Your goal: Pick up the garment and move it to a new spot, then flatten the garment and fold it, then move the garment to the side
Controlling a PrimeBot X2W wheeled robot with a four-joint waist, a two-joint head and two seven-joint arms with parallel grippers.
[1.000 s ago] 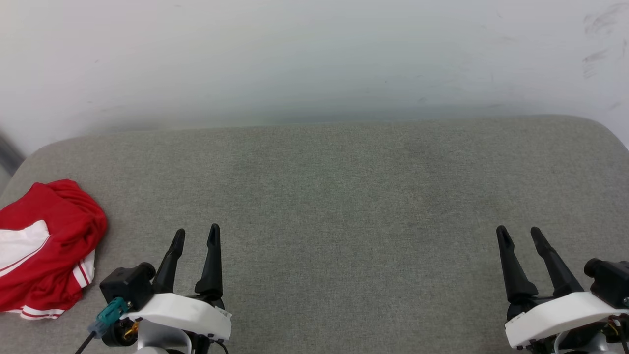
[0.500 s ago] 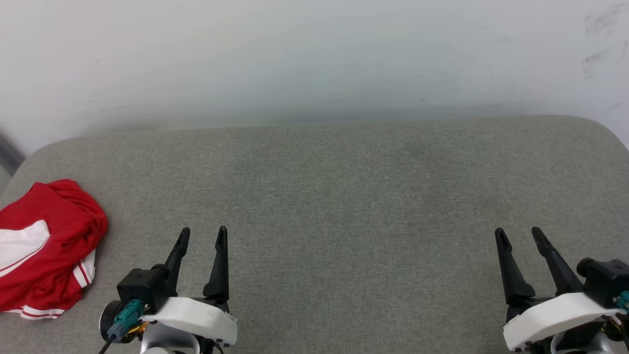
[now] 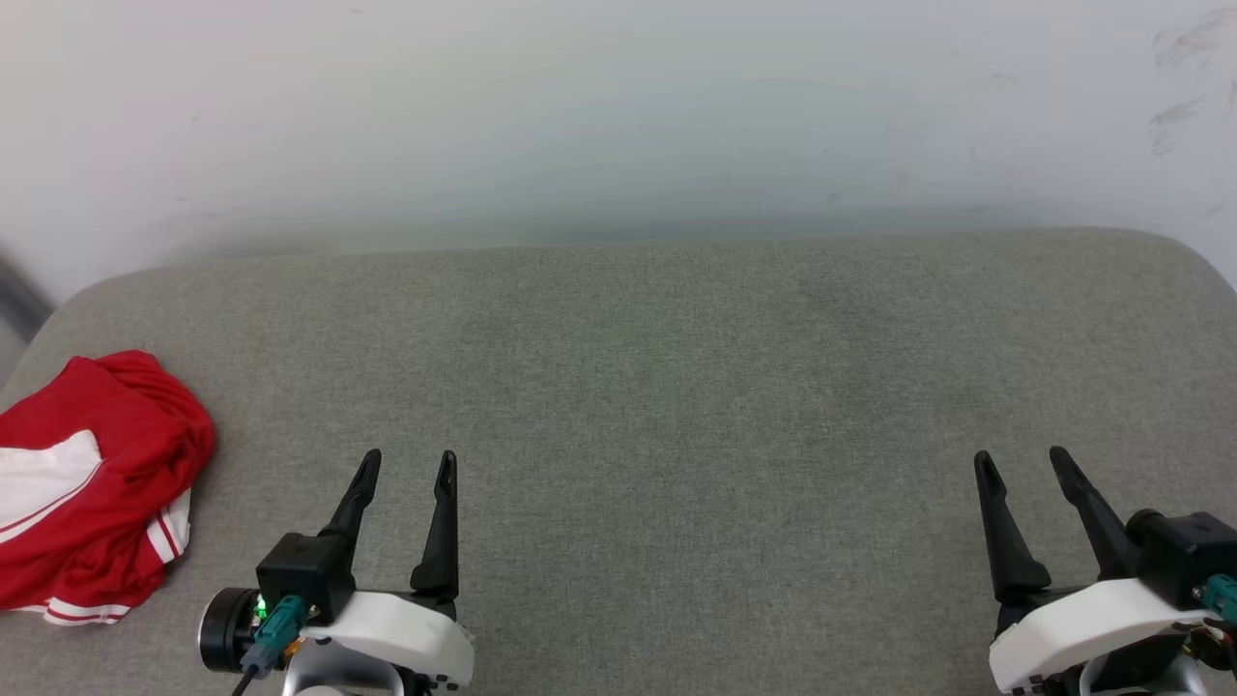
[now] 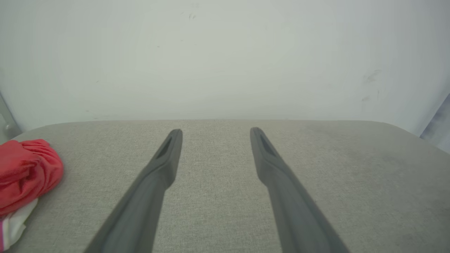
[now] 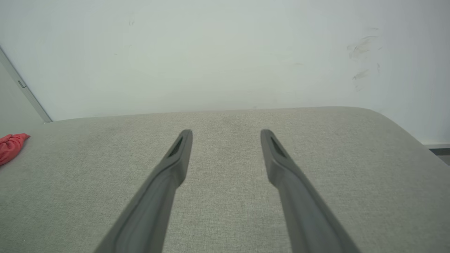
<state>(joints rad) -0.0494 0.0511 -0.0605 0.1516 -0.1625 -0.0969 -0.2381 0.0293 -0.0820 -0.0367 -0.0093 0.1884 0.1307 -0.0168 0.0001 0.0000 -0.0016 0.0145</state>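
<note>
Lying crumpled, garment (image 3: 106, 454), left of left claw (image 3: 410, 456)

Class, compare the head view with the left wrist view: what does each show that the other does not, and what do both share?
Head view, not left wrist view: the right gripper, jaws open, and the white wrist housings behind both grippers.
Left wrist view, not head view: a bluish-grey strip past the cushion's far right corner; I cannot tell what it is.
Both: the crumpled red garment lying free at the cushion's left end, the white wall, and the left gripper, jaws open and empty.
</note>
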